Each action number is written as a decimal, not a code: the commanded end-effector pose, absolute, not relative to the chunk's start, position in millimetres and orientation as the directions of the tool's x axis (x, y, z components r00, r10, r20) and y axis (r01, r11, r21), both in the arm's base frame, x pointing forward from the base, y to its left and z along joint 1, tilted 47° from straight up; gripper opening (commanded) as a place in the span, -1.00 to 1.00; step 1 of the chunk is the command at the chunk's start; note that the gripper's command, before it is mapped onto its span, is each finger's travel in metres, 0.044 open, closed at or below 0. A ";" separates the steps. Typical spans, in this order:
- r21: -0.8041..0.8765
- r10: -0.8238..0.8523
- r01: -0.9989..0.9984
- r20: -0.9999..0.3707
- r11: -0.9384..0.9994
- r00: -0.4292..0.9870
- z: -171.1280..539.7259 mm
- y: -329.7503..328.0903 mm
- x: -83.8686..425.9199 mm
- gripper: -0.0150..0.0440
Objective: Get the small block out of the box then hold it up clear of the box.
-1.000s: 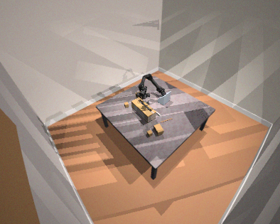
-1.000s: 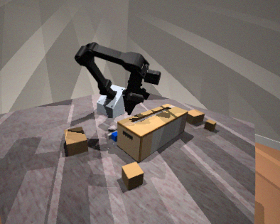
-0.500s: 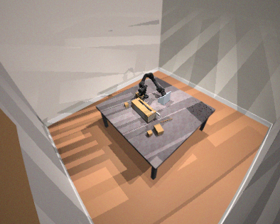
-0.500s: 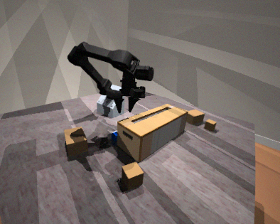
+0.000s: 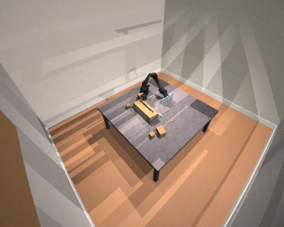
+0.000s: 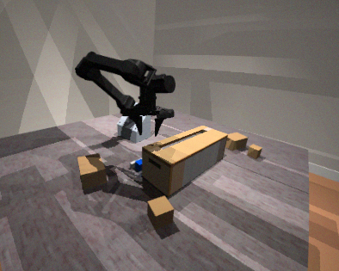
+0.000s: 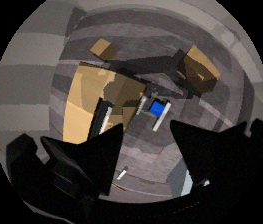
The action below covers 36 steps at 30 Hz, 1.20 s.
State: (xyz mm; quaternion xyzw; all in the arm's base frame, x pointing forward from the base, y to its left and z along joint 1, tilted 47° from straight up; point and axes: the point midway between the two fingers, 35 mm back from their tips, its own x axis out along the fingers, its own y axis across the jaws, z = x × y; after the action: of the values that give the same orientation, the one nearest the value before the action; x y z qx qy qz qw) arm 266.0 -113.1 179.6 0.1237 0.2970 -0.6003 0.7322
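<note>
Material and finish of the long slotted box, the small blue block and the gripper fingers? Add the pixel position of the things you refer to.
Long tan slotted box (image 5: 141, 112) (image 6: 158, 175) (image 7: 81, 92): probably cardboard or thin wood, matte; flat tan faces, clear-looking grey front panel.
Small blue block (image 6: 138, 165) (image 7: 157, 108): maybe painted wood or plastic; even, saturated colour.
Black tapered gripper fingers (image 6: 159, 125): likely plastic or coated metal, matte; uniformly dark, no bright highlights.
</note>
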 end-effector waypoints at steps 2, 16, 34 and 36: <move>0.678 -0.761 0.657 -0.603 -0.331 0.239 188.0 -116.5 251.7 0.47; 0.733 -0.739 -0.177 -0.579 -0.657 0.345 197.4 -117.9 245.2 0.47; 0.718 -0.738 -0.212 -0.577 -0.663 0.349 197.8 -118.0 244.9 0.47; 0.718 -0.738 -0.212 -0.577 -0.663 0.349 197.8 -118.0 244.9 0.47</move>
State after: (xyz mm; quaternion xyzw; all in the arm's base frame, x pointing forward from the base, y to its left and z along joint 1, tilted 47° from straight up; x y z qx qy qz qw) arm 245.6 -118.2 198.5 0.7699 -0.3025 -0.4857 0.2827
